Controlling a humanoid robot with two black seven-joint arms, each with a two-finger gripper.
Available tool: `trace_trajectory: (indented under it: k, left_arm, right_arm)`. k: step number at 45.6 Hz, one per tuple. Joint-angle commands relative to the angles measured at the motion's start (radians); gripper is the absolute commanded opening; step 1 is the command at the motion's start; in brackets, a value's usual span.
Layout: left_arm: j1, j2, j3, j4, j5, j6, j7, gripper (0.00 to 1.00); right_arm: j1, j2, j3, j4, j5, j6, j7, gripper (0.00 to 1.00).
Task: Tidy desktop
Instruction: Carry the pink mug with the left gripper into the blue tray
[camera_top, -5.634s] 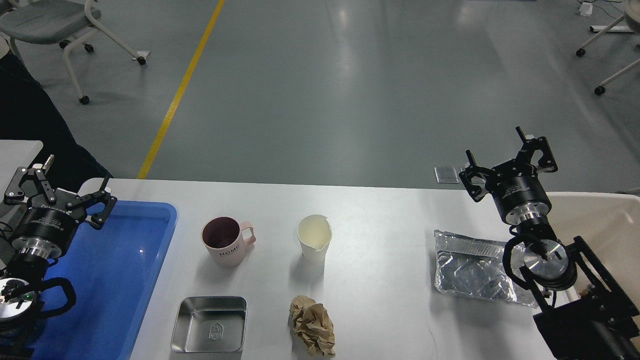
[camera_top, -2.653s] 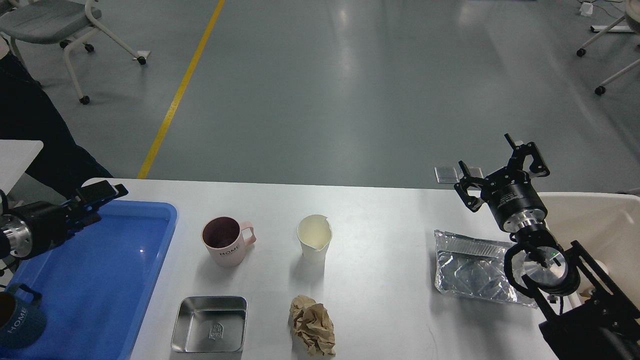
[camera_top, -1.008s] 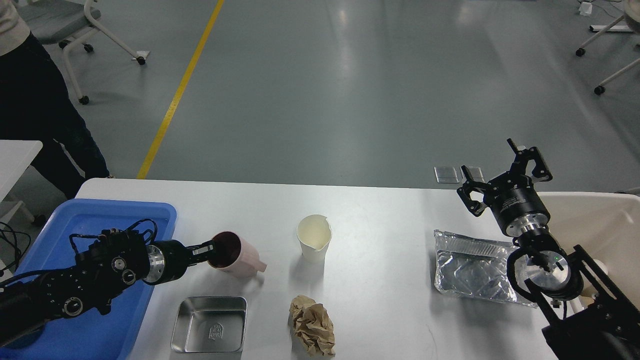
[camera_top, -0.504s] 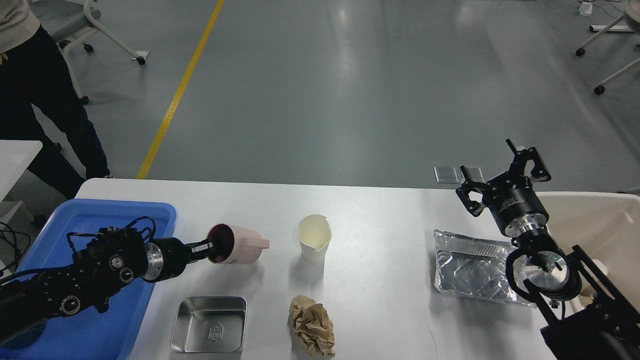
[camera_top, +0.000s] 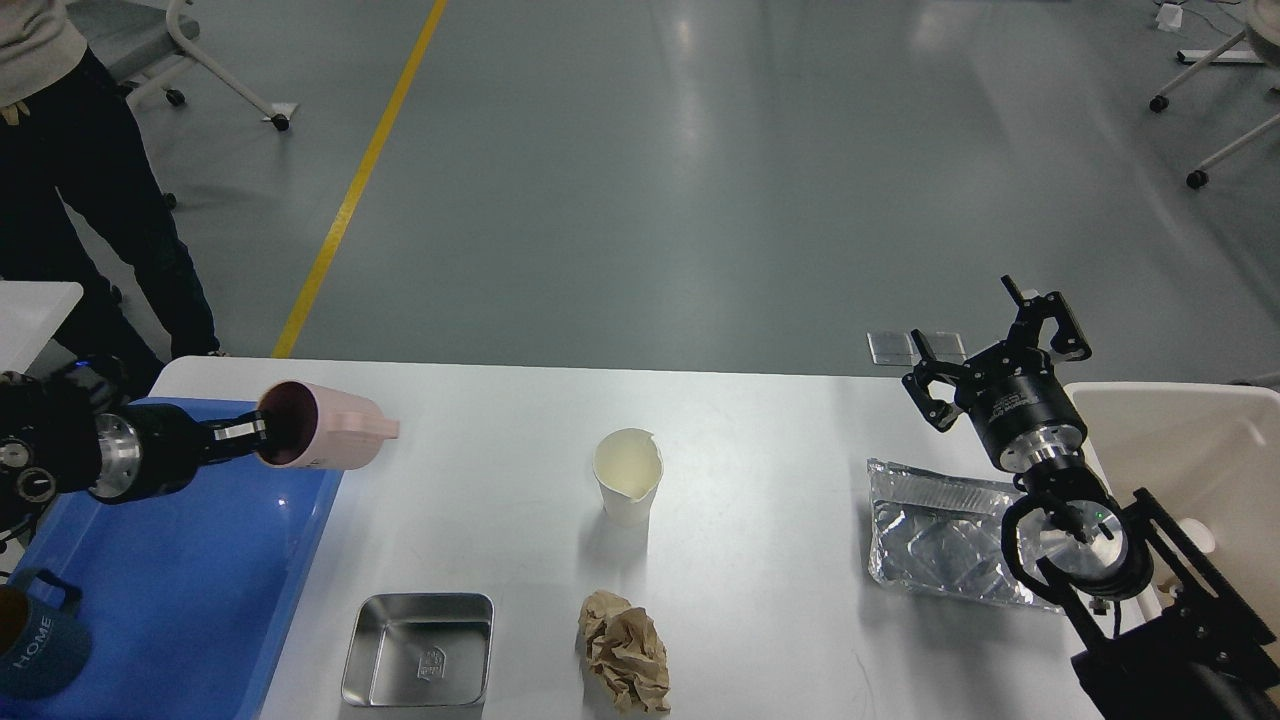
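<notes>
Head view showed the left gripper (camera_top: 250, 432) with jaws clamped on the rim of a pink mug (camera_top: 325, 438), held on its side above the edge of the blue tray (camera_top: 200, 580). The right gripper (camera_top: 990, 355) hovered with jaws spread, empty, over the white surface (camera_top: 760, 480) near a foil bag (camera_top: 940, 540). A paper cup (camera_top: 628, 475) stood mid-surface.

Head camera looks down over the desktop (camera_top: 760, 450).

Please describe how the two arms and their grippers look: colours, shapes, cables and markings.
Both arms are black with silver metal rings. The right gripper has black skeletal linkage jaws on a round body with small white lettering; a black cable loops below. The left gripper has a slim dark tip.
</notes>
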Motion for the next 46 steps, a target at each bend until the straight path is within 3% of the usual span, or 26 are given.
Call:
trace_trajectory:
  k: [1,14,18,32,46]
  left_arm:
    - [0.001,0.164,-0.008,-0.078,-0.001,-0.025,-0.008,0.00]
    - [0.012,0.396,-0.007,-0.188,-0.015,-0.039,-0.043,0.00]
    - [0.012,0.419,0.000,-0.188,-0.015,-0.040,-0.052,0.00]
    - [0.107,0.333,0.029,-0.174,-0.007,0.010,-0.048,0.00]
    - [0.286,0.249,0.029,-0.164,0.049,0.089,-0.042,0.00]
  right_arm:
    - [0.003,0.023,0.000,-0.001,-0.009,-0.001,0.000,1.00]
    - [0.014,0.035,-0.067,-0.005,-0.024,-0.005,0.000,1.00]
    - [0.018,0.032,-0.067,-0.005,-0.024,-0.006,0.000,1.00]
    - [0.021,0.030,-0.069,-0.004,-0.024,-0.008,0.000,1.00]
    - [0.020,0.035,-0.069,-0.005,-0.026,-0.009,0.000,1.00]
